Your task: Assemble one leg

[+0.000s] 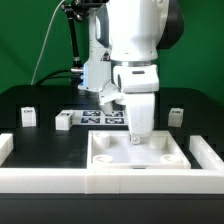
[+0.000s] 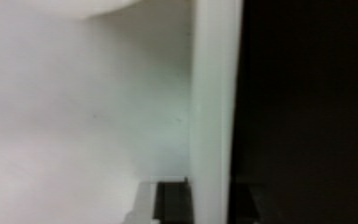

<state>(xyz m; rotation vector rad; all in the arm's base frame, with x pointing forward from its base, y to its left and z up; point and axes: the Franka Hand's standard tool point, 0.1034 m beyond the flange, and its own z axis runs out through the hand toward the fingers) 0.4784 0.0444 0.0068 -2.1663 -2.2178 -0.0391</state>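
At the panel's far edge, rim gripped

Green backdrop [image 1: 25, 40] fills the rear, plain and evenly lit; black table [image 1: 45, 145] below it, matte, with soft shadows; low white rail [image 1: 45, 178] borders the table's near edge; light diffuse overall.
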